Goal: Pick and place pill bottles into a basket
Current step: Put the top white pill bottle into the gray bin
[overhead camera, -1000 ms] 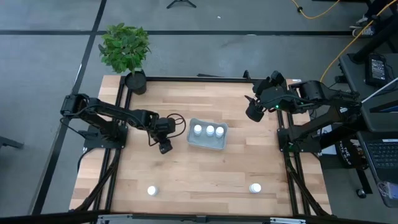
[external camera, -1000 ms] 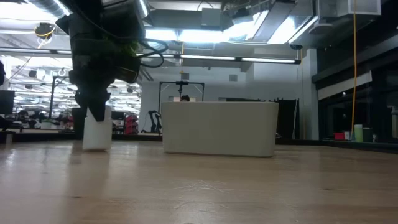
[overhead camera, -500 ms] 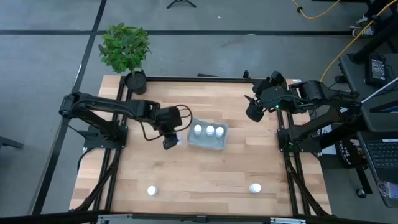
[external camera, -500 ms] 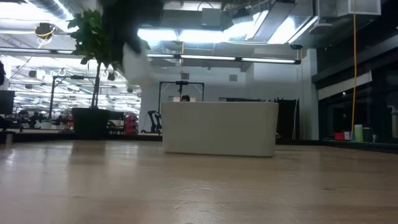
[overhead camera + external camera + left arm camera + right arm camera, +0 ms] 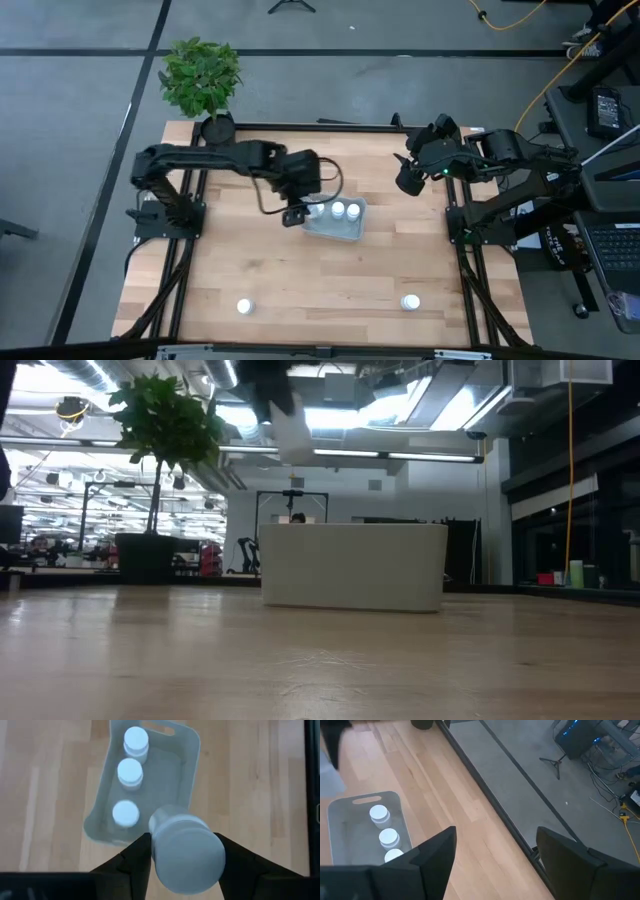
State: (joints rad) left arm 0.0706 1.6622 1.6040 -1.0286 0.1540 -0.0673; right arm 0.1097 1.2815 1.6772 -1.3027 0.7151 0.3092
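My left gripper point(image 5: 296, 214) is shut on a white pill bottle point(image 5: 185, 851), held in the air over the left end of the pale grey-blue basket point(image 5: 345, 231). Three bottles point(image 5: 130, 771) stand in a row inside the basket. Two more bottles stand upright on the table near its near edge, one at the left point(image 5: 244, 306) and one at the right point(image 5: 410, 301). My right gripper point(image 5: 406, 184) hovers open and empty at the far right, beyond the basket. My left gripper pinches the bottle by its round side wall point(image 5: 159, 851) between its two fingers point(image 5: 131, 861). The fingers come from above, pointing down. The bottle is lifted clear of the table, high above the basket's rim in the low view point(image 5: 292, 435).
A black pot with a green plant point(image 5: 203, 82) stands at the table's far left corner. The black frame rails point(image 5: 192, 180) run along the left and right sides. Bare wood lies between the basket and the two loose bottles.
My left gripper has lifted the bottle off the table and carried it up and toward the table's right, from left of the basket to over the basket's left end. It has stayed shut on the bottle.
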